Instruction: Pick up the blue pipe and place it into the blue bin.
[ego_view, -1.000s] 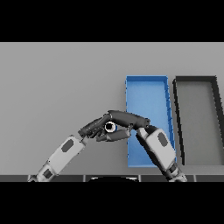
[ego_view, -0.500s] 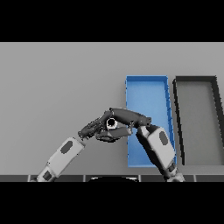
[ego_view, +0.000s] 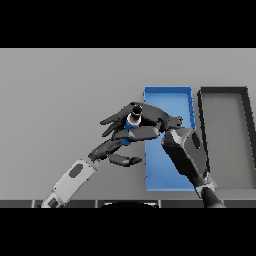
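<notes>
1. The right hand (ego_view: 145, 125) is gripping the blue pipe (ego_view: 133, 120) with fingers curled round it, holding it raised at the left edge of the blue bin (ego_view: 167, 95).
2. Against the earlier frames, the pipe is sitting higher and nearer the bin, so the transfer seems underway.
3. The left hand (ego_view: 112, 152) is now hanging below, fingers loosely open, apparently released; the black bin (ego_view: 222, 92) is standing beside on the worktop (ego_view: 60, 100).

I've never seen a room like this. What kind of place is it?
Probably a sorting workbench: a plain grey table with a blue bin and a dark bin side by side, and the right hand holding a pipe.
</notes>
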